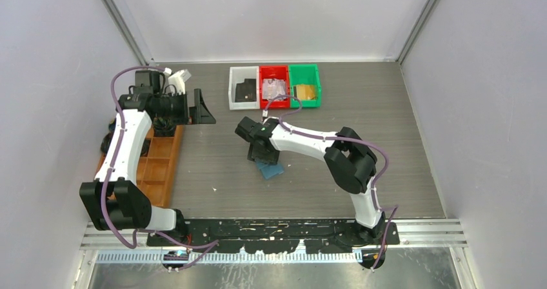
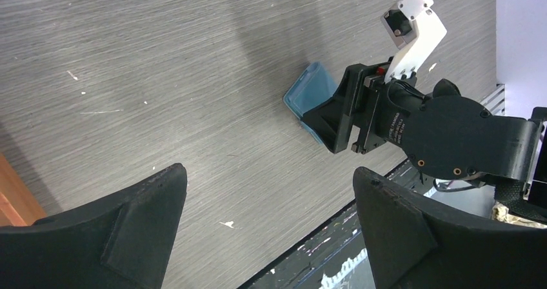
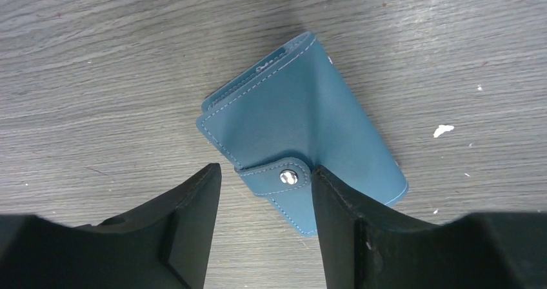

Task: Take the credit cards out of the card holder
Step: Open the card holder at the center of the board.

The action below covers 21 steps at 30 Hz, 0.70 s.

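The card holder (image 3: 303, 121) lies flat on the grey table (image 1: 309, 192), roughly mid-table and a little left of centre. It is folded shut, with the tab (image 3: 274, 180) snapped down over its blue cover. From the overhead camera I can only see one corner of it poking out under my right gripper (image 3: 264, 169).

That gripper is down right over the holder. Its jaws are partly open and straddle the tab: one finger (image 3: 348, 224) sits against the tab's end by the snap button (image 3: 288, 177), while the other finger (image 3: 187, 231) stands just off the holder's edge over bare table. It has no hold on anything.

My left gripper (image 2: 271, 237) hangs well off to the left above the table with its jaws spread wide and nothing between them. The orange-brown compartment tray (image 1: 158, 163) is beside that arm.

At the far edge, three small bins stand touching in a row. The white bin (image 1: 233, 76) holds something black, the red bin (image 1: 274, 70) holds a silvery patterned card (image 1: 275, 89), and the green bin (image 1: 304, 69) holds a gold card (image 1: 306, 92).
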Tool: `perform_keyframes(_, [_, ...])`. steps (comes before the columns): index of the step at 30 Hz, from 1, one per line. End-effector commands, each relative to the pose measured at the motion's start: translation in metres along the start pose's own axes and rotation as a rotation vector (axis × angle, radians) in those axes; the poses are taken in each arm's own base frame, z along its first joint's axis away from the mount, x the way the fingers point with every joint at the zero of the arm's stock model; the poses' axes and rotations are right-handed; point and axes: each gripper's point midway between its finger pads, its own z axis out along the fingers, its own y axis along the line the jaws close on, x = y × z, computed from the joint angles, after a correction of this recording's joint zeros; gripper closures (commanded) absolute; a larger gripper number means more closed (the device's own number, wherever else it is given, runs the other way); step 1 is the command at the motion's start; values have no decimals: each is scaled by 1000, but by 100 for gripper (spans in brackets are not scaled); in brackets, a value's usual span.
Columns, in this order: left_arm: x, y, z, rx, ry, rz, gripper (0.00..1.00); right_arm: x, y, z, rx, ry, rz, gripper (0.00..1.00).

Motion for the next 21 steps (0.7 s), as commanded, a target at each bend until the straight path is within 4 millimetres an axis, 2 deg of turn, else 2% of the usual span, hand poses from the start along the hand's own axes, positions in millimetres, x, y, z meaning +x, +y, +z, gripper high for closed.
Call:
perform_keyframes(1, [-16,-13,-18,-6,-70,82,0,-8,10,-6,-4,-40,59,43])
perform_keyframes(5, [-15,-13,-20,-13,-71,87,0,-3,13,-3,-1,-35,51,53])
perform_keyframes(8, [-16,-12,-22,-27,-79,102,0,2,9,0,21,-30,41,55])
perform_keyframes(10, [-17,-12,-22,-30,-82,106,0,3,5,1,37,-32,36,53])
perform_keyframes(14, [-17,-14,-23,-28,-86,103,0,0,5,-7,53,-61,17,42])
perform_keyframes(18, [-15,-14,-24,-30,-86,101,0,-9,11,-27,79,-149,-41,41])
perform_keyframes(21, [-15,-14,-26,-35,-91,107,0,-6,19,-38,62,-155,-48,40])
